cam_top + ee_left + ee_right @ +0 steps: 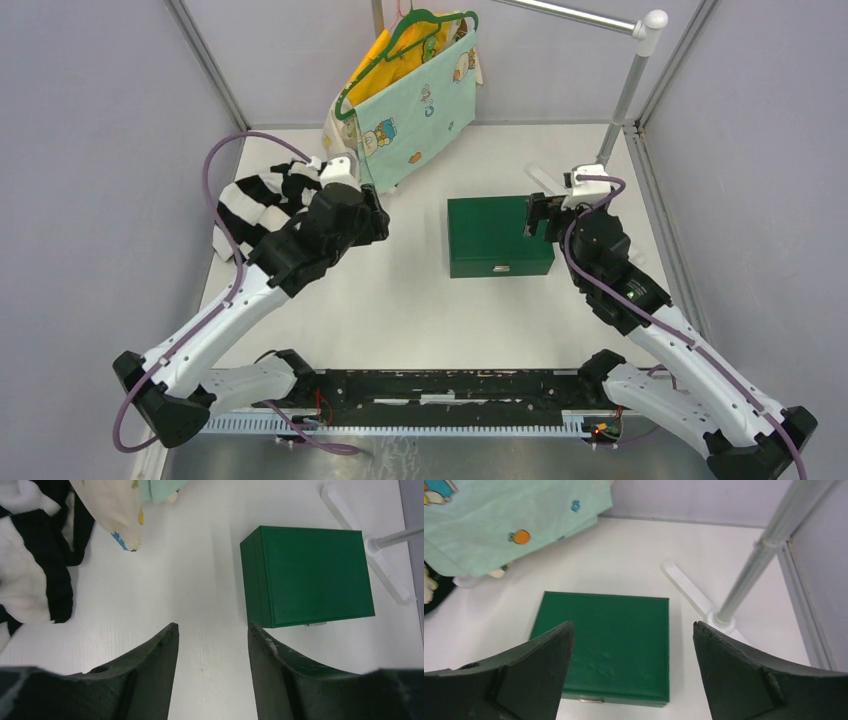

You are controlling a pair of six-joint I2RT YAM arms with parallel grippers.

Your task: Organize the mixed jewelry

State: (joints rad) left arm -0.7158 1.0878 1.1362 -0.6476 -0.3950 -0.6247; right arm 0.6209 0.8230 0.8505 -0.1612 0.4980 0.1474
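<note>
- Closed rectangular dark-green box (500, 235) on white tabletop (420, 310); small metal clasp (591, 700) on its near face.
- Mixed jewelry: not visible in any view; probably inside.
- Right pincer (631, 630) wide, empty, above the box's right side.
- Left pincer (212, 627) part-open, empty, left of the box.
- Judgement: lift the lid at the clasp edge, slowly, with the left steadying the base.

The jewelry is not visible in any of the three views, and the green box (500, 235), lying flat just right of centre in the overhead view with a small metal clasp (500, 268) on its near side, is shut, its inside hidden.
</note>
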